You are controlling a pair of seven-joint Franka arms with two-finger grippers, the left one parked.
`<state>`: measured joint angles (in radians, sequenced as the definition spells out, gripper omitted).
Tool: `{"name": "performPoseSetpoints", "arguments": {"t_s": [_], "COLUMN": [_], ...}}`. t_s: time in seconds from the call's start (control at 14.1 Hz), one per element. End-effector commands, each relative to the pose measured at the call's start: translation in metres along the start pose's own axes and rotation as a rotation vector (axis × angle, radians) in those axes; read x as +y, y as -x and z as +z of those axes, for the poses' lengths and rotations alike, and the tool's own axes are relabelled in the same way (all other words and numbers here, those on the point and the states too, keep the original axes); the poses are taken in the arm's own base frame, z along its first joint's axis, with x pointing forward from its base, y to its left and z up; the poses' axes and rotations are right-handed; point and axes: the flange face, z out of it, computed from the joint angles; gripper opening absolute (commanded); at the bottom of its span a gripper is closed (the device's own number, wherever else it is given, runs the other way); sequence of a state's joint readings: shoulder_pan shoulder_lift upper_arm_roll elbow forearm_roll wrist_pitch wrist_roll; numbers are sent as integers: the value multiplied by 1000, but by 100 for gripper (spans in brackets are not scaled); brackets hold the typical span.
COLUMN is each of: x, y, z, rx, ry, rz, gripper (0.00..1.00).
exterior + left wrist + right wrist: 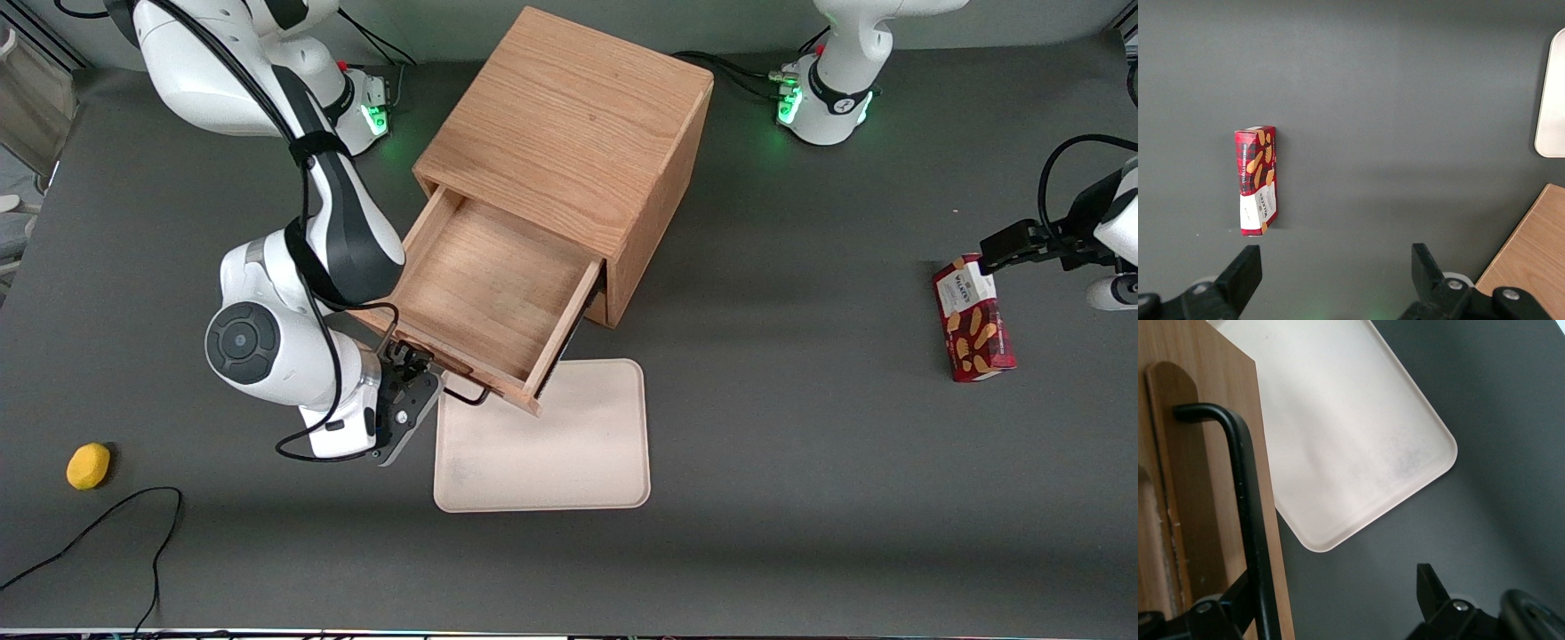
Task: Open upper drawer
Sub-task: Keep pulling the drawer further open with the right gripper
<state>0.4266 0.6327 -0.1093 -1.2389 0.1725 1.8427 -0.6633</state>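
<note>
Upper drawer (pixel 498 293) stands pulled well out of the oak cabinet (pixel 569 151), its bare wooden floor showing and its front overhanging the cream tray (pixel 551 444). Gripper (pixel 411 373) sits at the drawer's black handle (pixel 1248 513), fingers spread wide, 1 finger (pixel 1225 613) beside the bar, clamping nothing.

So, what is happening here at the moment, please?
The right arm is working on the wooden two-drawer cabinet. Its pincer is at the long thin black bar handle of the light-oak upper drawer, one finger either side of the bar. The drawer stands pulled far out and is empty inside. Its front overhangs a flat cream plastic tray. A yellow lemon lies toward the working arm's end of the table, a red biscuit box toward the parked arm's.
</note>
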Motion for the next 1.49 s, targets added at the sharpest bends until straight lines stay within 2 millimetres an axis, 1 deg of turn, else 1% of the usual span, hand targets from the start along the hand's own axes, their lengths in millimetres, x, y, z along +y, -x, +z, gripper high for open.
{"name": "performPoseSetpoints", "arguments": {"t_s": [0.0,0.35,0.5,0.92,1.27,1.42], "x": [12,27,29,28,24,22], "y": [-3,4,5,3,2,3], "z": [-1,-4,-1,-1,-22,-35], "rx": [15,22,20,25,24,25], "ry": [-10,-4,-7,-11,-16,-18], "rz": [-22,-16,-12,-12,-15,-15], "gripper": [100,100,100,100,100,100]}}
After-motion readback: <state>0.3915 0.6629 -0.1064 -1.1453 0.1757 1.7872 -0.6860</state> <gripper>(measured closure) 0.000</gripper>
